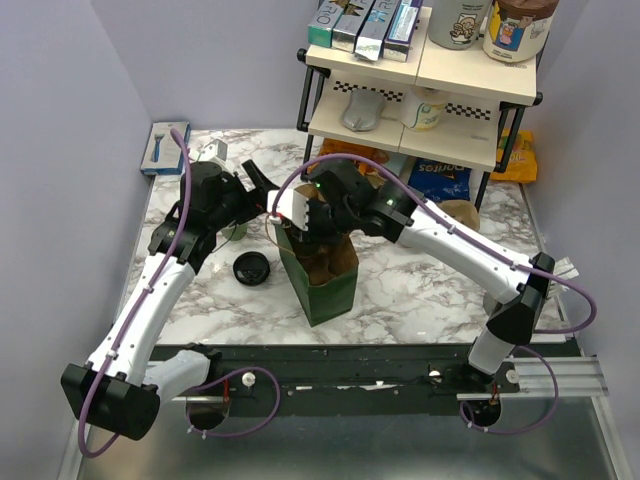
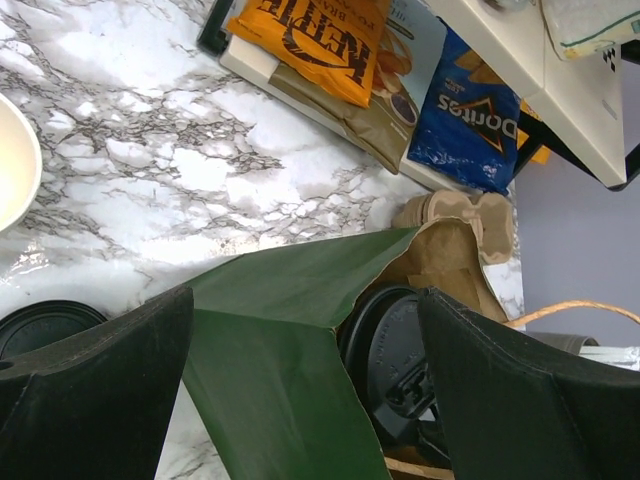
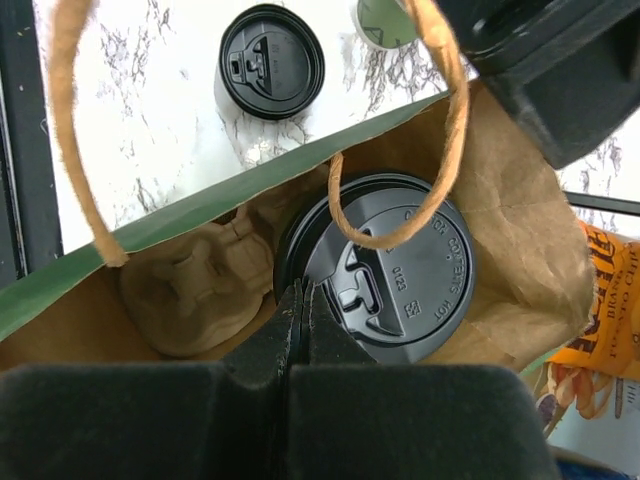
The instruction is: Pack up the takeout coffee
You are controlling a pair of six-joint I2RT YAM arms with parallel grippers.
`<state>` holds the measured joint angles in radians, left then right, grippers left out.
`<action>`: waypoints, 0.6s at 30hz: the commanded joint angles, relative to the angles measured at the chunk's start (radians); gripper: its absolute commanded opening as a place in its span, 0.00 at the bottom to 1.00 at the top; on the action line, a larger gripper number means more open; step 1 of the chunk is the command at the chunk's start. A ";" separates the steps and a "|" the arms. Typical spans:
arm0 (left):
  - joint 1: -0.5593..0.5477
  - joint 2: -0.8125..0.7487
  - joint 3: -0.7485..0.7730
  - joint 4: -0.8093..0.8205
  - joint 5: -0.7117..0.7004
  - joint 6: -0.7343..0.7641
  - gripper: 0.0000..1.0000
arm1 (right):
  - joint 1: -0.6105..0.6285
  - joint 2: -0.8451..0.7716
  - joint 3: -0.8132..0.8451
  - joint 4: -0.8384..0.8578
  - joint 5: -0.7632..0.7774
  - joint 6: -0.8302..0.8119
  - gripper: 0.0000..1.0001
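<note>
Right gripper [image 3: 300, 312]: closed, held above the bag [image 3: 200, 212].
Left gripper [image 2: 310, 330]: spread open.
Lidded cup [image 3: 385, 265]: body hidden, set inside bag.

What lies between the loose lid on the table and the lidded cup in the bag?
The bag's green wall separates the loose lid from the lidded cup, with marble table on the lid's side. The right wrist view shows this.
</note>
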<state>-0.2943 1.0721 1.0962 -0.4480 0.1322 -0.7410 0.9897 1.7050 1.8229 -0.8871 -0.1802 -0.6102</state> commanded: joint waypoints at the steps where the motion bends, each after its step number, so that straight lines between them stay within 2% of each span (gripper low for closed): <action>1: 0.007 -0.029 -0.018 0.031 0.047 0.009 0.99 | 0.006 -0.005 -0.042 0.057 0.005 0.001 0.01; 18: 0.012 -0.035 -0.030 0.020 0.041 0.015 0.99 | 0.004 0.067 -0.045 0.068 0.030 0.029 0.01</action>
<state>-0.2890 1.0489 1.0801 -0.4427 0.1520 -0.7406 0.9897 1.7634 1.7905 -0.8463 -0.1650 -0.5945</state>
